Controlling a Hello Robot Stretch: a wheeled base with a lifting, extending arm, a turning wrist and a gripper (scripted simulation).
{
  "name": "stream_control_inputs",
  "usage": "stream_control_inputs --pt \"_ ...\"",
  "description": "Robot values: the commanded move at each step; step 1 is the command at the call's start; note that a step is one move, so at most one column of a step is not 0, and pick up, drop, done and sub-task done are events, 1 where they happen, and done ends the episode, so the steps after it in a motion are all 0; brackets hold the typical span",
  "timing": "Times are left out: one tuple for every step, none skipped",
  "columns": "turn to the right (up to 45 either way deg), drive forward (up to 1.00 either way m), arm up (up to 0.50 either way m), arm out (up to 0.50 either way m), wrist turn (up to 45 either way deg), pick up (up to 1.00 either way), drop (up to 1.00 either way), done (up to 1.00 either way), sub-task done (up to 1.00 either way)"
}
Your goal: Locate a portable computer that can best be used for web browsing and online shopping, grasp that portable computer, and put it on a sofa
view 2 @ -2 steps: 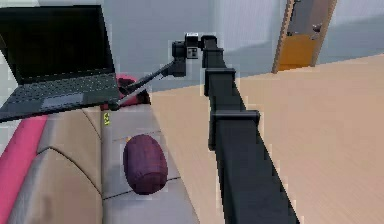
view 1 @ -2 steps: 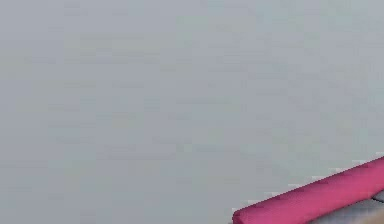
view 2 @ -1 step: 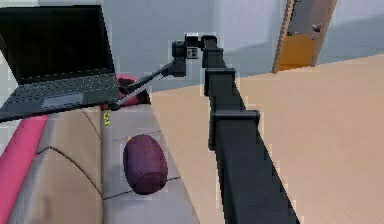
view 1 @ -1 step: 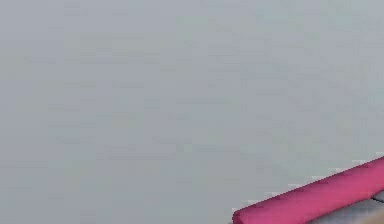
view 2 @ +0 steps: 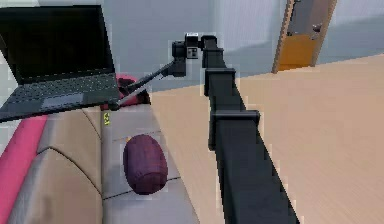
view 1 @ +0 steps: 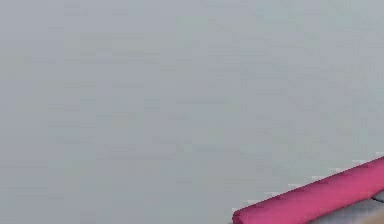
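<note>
Arm side view is showing my arm (view 2: 240, 140) reaching out as a dark square bar toward the sofa (view 2: 70, 175). At its far end my claw (view 2: 118, 98) is holding the laptop (view 2: 55, 60). The thin fingers (view 2: 150, 78) are slanting down to the corner of the laptop's base that lies nearest the arm. The laptop is hanging over the sofa's back part, clear of the cushions. Its lid is standing up with a dark screen, and its keyboard deck is tilting slightly toward the seat.

The sofa is showing pale beige cushions and pink trim along its outer side. A dark purple pillow (view 2: 145, 165) is lying on the seat, below the laptop and just beside the edge nearest my arm. Light wooden floor (view 2: 320, 130) is running alongside the sofa under my arm. Well away from the sofa, a brown door (view 2: 305, 35) is standing in the far wall.

In the forward view I am facing a plain grey wall (view 1: 150, 100). A pink rounded edge (view 1: 320, 198), the same pink as the sofa's trim, is cutting across the lower right corner.
</note>
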Motion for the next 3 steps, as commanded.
stream_control_inputs --pt "0.0 0.00 0.00 0.00 0.0 0.00 1.00 0.00 0.00" --pt "0.0 0.00 0.00 -0.10 0.0 0.00 0.00 0.00 0.00" --pt "0.0 0.00 0.00 0.00 -39.0 0.00 0.00 0.00 0.00"
